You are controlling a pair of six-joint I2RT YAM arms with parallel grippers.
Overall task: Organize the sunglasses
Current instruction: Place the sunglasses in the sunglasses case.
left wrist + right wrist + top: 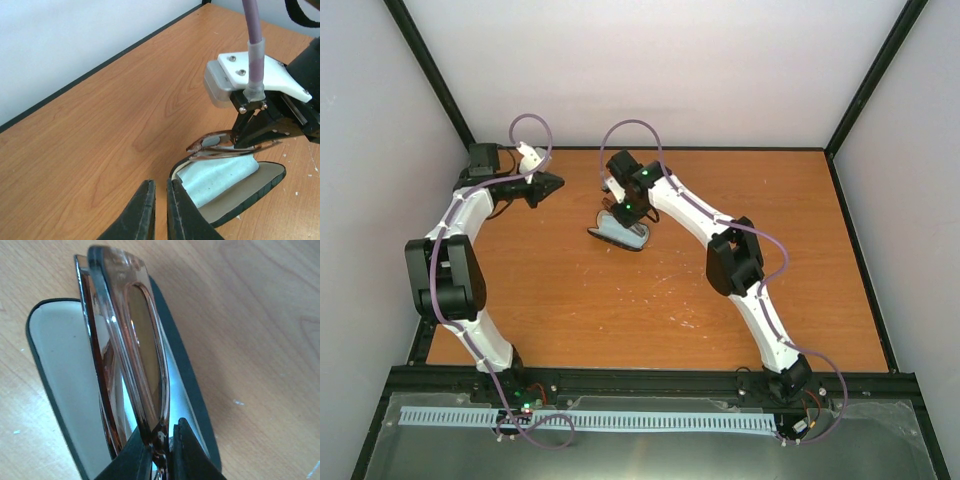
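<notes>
Above the open case, my right gripper pinched the sunglasses by the bridge; I judged they could twist loose and land outside it.

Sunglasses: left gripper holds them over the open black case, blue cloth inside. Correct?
No: the right gripper holds the sunglasses, not the left; the right wrist view shows its fingers clamped on the frame. The left gripper is shut and empty. The rest stands: over the open black case, blue cloth inside.
</notes>
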